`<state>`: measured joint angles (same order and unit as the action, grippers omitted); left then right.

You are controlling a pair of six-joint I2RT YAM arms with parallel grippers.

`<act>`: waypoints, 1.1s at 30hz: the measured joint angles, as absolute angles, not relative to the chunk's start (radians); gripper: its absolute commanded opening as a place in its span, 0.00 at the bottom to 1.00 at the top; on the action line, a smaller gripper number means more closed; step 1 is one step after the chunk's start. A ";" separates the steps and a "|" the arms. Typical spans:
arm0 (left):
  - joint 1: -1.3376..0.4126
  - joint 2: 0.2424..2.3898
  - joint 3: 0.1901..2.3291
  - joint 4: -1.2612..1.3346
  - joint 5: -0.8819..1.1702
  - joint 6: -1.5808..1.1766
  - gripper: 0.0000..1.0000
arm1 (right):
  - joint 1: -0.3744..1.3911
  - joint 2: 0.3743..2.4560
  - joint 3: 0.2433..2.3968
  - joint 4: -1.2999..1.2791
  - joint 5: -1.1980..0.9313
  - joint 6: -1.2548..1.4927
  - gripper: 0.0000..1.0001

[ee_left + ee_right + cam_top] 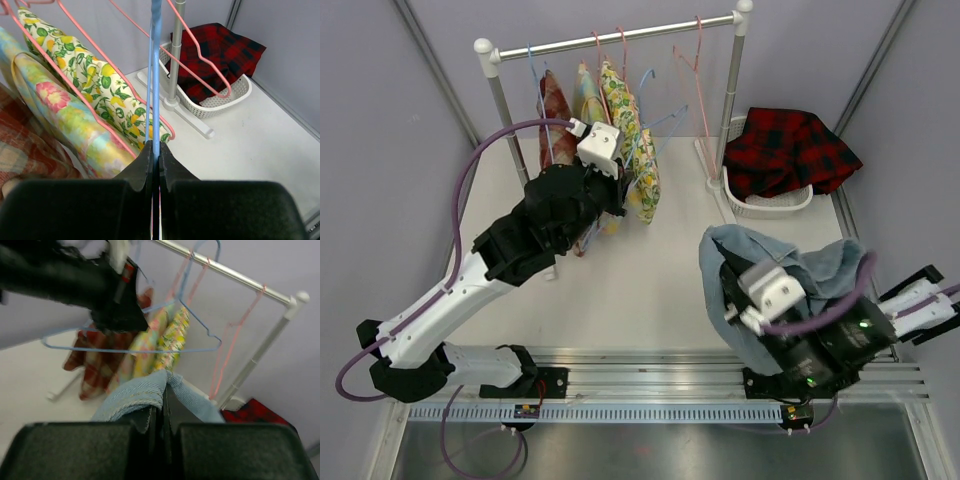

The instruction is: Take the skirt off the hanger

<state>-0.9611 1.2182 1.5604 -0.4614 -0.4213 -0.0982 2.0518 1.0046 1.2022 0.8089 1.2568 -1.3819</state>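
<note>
1. While the left gripper (155, 150) reaches in among the hanging garments, its jaws are clenched on the thin blue wire hanger (155, 75), which hangs bare.
2. Right gripper (162, 396): jaws clamped on a fold of the light blue woven skirt (820, 270).
3. The skirt is off the hanger, draped over the right arm at the table's near right, well apart from the silver clothes rail (620, 35).
4. Floral-print garments (632, 135) on pink wire hangers hang on the rail, just beside the left gripper.
5. A red-and-black checked cloth (790, 145) lies in the white mesh basket (770, 207) beside the rack's right post.
</note>
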 measured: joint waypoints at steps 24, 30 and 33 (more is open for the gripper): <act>-0.980 1.188 1.539 -0.499 -0.403 -0.117 0.00 | 0.574 1.261 1.726 -0.435 0.927 -0.167 0.00; -0.980 1.229 1.572 -0.498 -0.406 -0.110 0.00 | 0.349 1.538 1.967 -0.463 0.734 -0.162 0.00; -0.980 1.253 1.587 -0.498 -0.407 -0.105 0.00 | 0.274 1.733 2.151 -0.492 0.647 -0.152 0.00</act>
